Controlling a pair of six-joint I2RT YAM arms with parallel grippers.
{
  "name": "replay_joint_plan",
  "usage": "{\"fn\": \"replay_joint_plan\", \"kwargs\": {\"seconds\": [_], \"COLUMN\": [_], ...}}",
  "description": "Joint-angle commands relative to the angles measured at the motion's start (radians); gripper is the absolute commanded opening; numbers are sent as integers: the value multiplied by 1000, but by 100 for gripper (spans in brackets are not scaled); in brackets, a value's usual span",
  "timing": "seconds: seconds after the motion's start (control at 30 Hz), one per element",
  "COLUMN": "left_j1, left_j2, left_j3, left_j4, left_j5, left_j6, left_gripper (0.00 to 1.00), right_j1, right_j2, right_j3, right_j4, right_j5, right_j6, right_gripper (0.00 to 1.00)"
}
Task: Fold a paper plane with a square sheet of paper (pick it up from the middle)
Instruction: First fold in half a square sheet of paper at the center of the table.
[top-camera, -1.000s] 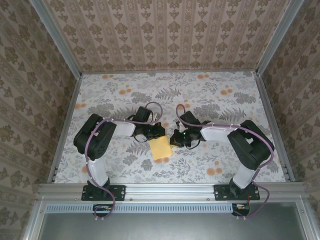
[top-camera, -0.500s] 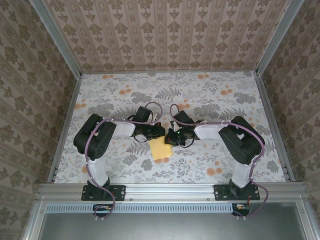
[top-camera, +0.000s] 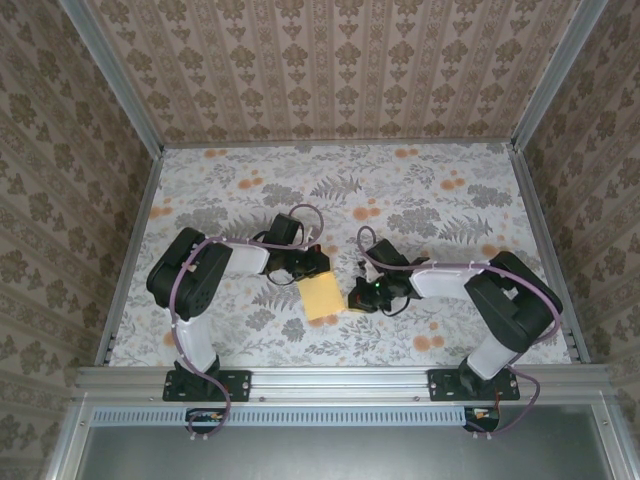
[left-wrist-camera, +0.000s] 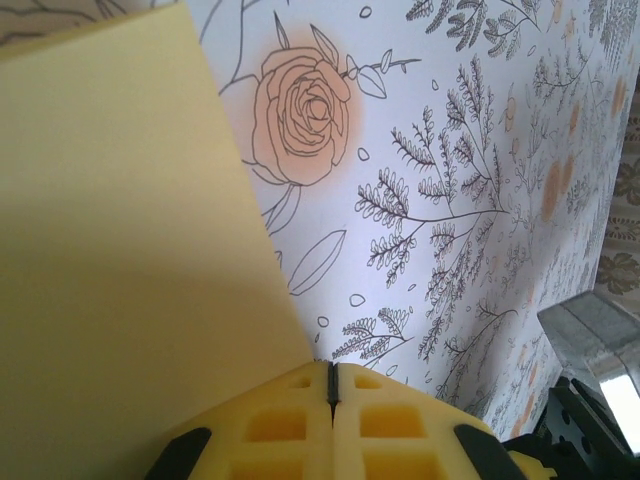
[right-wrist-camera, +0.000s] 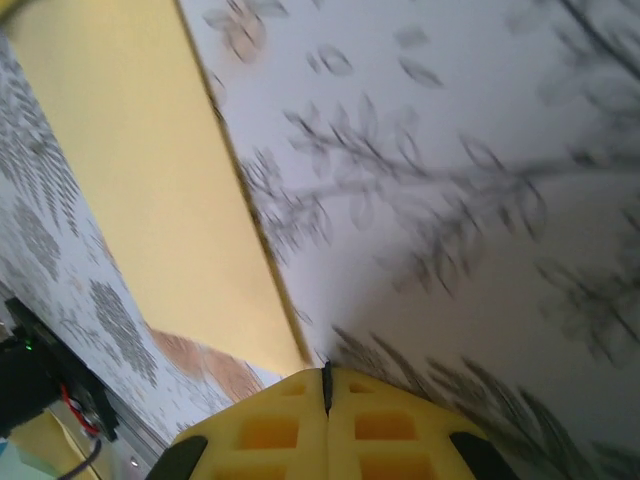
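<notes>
- The left gripper (left-wrist-camera: 332, 392) has its yellow pads pressed flat together, with only a dark seam between them. Their lower part is cut off at the picture's edge.
- The square sheet of paper (left-wrist-camera: 130, 230) lies ahead and left of those jaws. Its near corner runs right up to the left pad's tip, and we cannot tell whether that corner is nipped or merely touching.
- The right gripper (right-wrist-camera: 326, 390) is likewise closed to a thin seam. Its view is blurred. The sheet's long edge slants down to these jaws from ahead-left, and we cannot make out whether it touches them.
- Left of the right jaws sits a dark part with wires (right-wrist-camera: 40, 385) that we cannot identify.
- From above, the sheet lies between both sets of jaws, and the gripper bodies hide the fingertips.
- The sheet's edge beside the left jaws is straight and crisp.
- The floral table surface (top-camera: 420, 190) stretches open beyond both jaws towards the patterned back wall (top-camera: 330, 70).
- Far right of the left jaws stands a grey block above black parts.
</notes>
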Motion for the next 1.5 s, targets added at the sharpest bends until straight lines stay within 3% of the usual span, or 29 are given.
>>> {"fn": "replay_joint_plan", "kwargs": {"seconds": [0.0,0.13,0.3,0.57,0.97,1.2,1.47], "left_j1": [31,24,8,5,13,12,4], "left_j2": [72,54,47,57,66,55,17], "left_j3": [-59,-53,-42,-36,-40,-3,64], "left_j4": [-182,-186,-182,-211,-206,-219,-264], "left_j5": [-154,-146,-144,-166,-162,-128,-93], "left_j6": [18,33,35,24,35,72,132], "left_gripper": [0,0,0,0,0,0,0], "right_j1": [6,7,17,36,36,35,27], "right_j2": [-55,-68,51,184,62,-19,155], "right_j3": [4,78,159,209,13,117,236], "right_j4": [-157,-103,7,23,-77,-79,1], "right_j5": [10,20,2,-3,-4,31,39], "right_j6": [-39,-29,6,11,-34,-57,-52], "right_gripper": [0,0,0,0,0,0,0]}}
